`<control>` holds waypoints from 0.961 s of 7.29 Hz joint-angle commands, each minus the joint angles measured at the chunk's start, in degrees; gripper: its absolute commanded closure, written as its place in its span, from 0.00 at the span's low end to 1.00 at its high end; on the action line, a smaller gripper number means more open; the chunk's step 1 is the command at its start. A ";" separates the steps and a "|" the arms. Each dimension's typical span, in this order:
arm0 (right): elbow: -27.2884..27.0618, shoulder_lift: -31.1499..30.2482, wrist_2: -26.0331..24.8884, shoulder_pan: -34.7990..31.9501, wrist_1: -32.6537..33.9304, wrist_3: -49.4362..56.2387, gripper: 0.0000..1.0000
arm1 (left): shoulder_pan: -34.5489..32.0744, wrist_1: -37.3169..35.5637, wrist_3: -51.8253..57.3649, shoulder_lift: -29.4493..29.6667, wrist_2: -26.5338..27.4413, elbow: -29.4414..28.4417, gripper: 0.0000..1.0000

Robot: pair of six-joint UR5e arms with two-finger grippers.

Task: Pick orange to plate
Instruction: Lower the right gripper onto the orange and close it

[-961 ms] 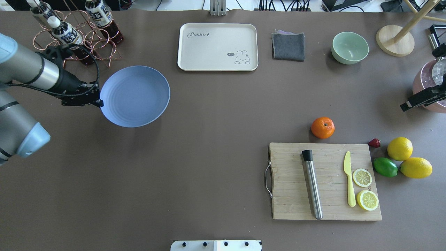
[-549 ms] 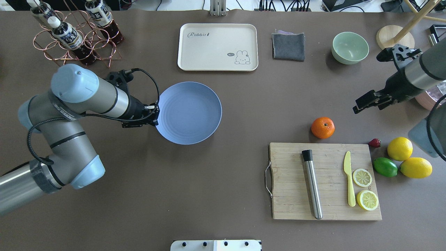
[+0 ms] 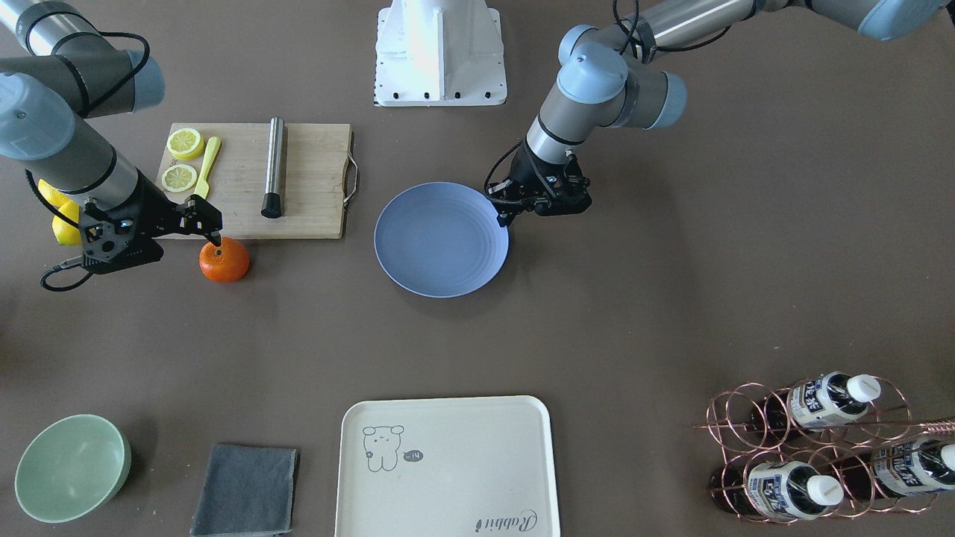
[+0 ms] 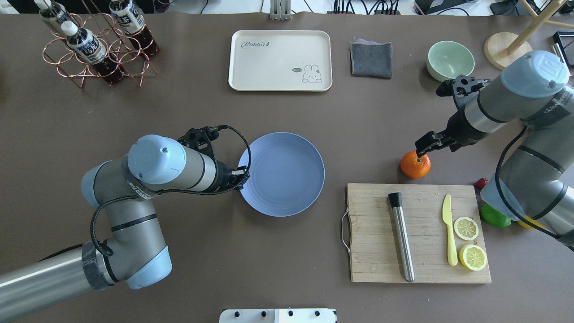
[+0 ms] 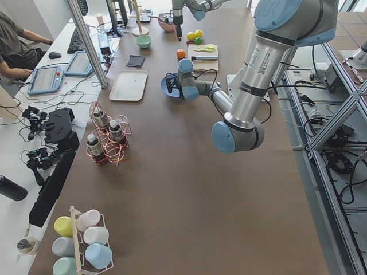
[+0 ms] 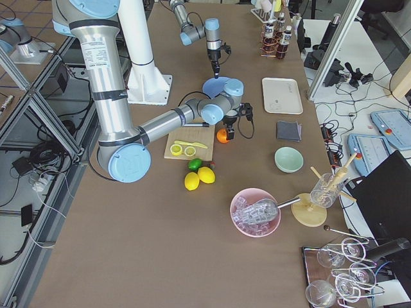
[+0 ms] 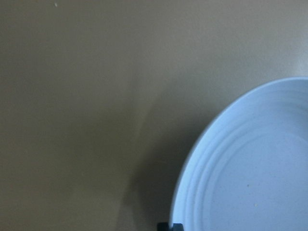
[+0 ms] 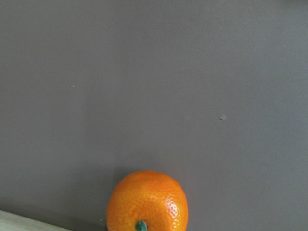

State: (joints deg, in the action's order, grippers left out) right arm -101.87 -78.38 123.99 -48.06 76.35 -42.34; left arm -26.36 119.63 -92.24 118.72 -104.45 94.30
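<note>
The orange (image 4: 415,165) sits on the tabletop (image 4: 287,251) beside the board (image 4: 417,233). Our right fingers (image 4: 426,144) hang over it, apart; just how open, we cannot tell. Our left fingers (image 4: 240,174) pinch the plate (image 4: 287,179) rim. The orange looks round and rolly, so we grab its middle gently.

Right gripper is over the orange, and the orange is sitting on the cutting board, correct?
Not quite. The orange sits on the bare table just past the far edge of the cutting board, not on it, as the overhead exterior view shows. The right gripper is indeed over the orange.
</note>
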 commanded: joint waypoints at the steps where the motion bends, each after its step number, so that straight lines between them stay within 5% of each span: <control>1: 1.67 1.12 -3.75 3.14 0.02 -0.90 0.02 | 1.75 -0.01 -0.13 0.46 2.14 -0.44 1.00; 3: 2.82 1.48 -5.07 4.20 -0.06 -0.90 0.02 | 1.75 -0.01 -0.05 0.29 2.14 -0.44 1.00; 6: 4.57 2.88 -5.87 5.26 0.02 -0.90 0.03 | 1.75 -0.01 0.04 0.11 2.23 -0.44 0.45; 7: 5.01 2.88 -5.96 5.61 -0.50 -0.82 0.06 | 1.75 -0.01 0.04 0.11 2.23 -0.35 0.40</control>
State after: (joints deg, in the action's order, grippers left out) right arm -97.49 -75.56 118.18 -42.89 76.28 -43.23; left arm -24.61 119.62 -92.21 118.89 -102.25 93.88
